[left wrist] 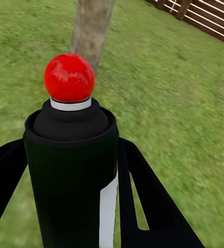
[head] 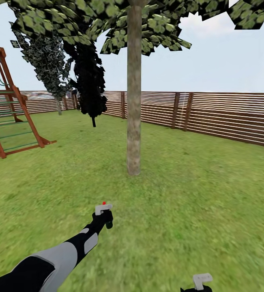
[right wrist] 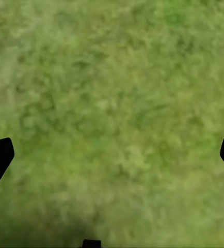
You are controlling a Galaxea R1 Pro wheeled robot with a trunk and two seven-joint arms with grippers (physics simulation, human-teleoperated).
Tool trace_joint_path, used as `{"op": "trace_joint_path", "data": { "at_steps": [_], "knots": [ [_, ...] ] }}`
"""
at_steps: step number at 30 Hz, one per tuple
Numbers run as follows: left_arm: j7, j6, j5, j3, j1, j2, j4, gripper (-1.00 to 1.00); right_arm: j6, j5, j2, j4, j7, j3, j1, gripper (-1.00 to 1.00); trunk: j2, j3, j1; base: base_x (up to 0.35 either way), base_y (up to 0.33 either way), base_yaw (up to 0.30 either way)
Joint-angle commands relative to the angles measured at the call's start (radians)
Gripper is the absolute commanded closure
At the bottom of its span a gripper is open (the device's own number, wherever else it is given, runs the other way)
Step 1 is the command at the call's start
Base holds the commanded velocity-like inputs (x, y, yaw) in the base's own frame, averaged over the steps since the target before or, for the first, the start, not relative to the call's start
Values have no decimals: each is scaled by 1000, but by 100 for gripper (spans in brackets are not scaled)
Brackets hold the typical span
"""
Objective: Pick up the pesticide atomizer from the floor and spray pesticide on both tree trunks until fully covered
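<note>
A: So, L gripper (head: 103,221) is clamped on the atomizer (left wrist: 70,170), red dot up, w/ the trunk (head: 134,101) straight ahead across the grass?
B: Yep. No specks on bark yet, I'd say. Roll nearer, keep nozzle level at trunk, sweep top to base. R gripper (right wrist: 112,155) hangs spread wide, empty, over grass (right wrist: 112,103).

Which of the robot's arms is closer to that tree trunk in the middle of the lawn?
The left. Its tool, holding the pesticide atomizer, reaches out toward the tree trunk; the right tool hangs back, low over the grass.
</note>
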Motion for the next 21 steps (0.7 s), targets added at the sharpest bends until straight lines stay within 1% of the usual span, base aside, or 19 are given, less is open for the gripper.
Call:
{"op": "trace_joint_path", "data": {
  "at_steps": [1, 5, 6, 8, 10, 12, 14, 15, 16, 17, 18, 19, 20, 21],
  "knots": [
    [0, 0, 0, 0, 0, 0, 0, 100, 0, 0, 1, 0, 0, 0, 0, -100, 0, 0, 0, 3, 0, 1],
    [0, -1, 0, 0, 0, 2, 1, 100, 0, -1, 0, 0, 0, -1, 0, -100, 0, 0, 0, 0, 0, 0],
    [0, -2, 0, 0, 0, 15, 1, 100, 0, -1, -2, -3, 0, -2, 0, -100, 0, 0, 0, 0, 0, 0],
    [0, -2, 0, 0, 0, 24, 0, 100, -1, -1, -7, -6, -12, -3, 0, -100, 0, 0, 0, 0, 0, 0],
    [0, -2, 0, 0, 0, 34, 0, 100, -1, -1, -16, -15, -46, -1, -1, -100, 0, 0, 0, 0, 0, 0],
    [-3, -2, -1, 0, 0, 37, -1, 100, -1, 0, -21, -28, -61, -1, -1, -100, 0, 0, 0, 0, 0, 0],
    [-29, -2, -3, -1, 0, 39, -1, 100, 4, 0, -58, -99, -59, 0, -1, -100, 0, 0, 0, 0, 0, 0],
    [-98, 0, -4, -3, 0, 45, -3, 100, 20, 1, -83, -168, -55, -1, -4, -100, 0, 0, 0, 0, 0, 0],
    [-169, 2, -5, -5, 0, 54, -4, 100, 59, 1, -103, -213, -51, -1, -11, -100, 0, 0, 0, 0, 0, 0],
    [-282, 5, -5, -6, 0, 75, -5, 100, 149, 4, -134, -272, -34, -1, -38, -100, 0, 0, 0, 0, 0, 0],
    [-348, 7, -5, -7, 0, 97, -7, 100, 197, 9, -154, -302, -9, -1, -62, -100, 0, 0, 0, 0, 0, 0],
    [-398, 9, -5, -8, 0, 119, -13, 100, 231, 17, -169, -323, 25, -1, -90, -100, 0, 0, 0, 0, 0, 0],
    [-445, 17, -5, -9, 0, 143, -34, 100, 261, 38, -188, -340, 83, -1, -142, -100, 0, 0, 0, 0, 0, 0],
    [-463, 35, -5, -10, 0, 152, -53, 100, 275, 58, -196, -346, 117, -1, -176, -100, 0, 0, 0, 0, 0, 0]
  ]
}}
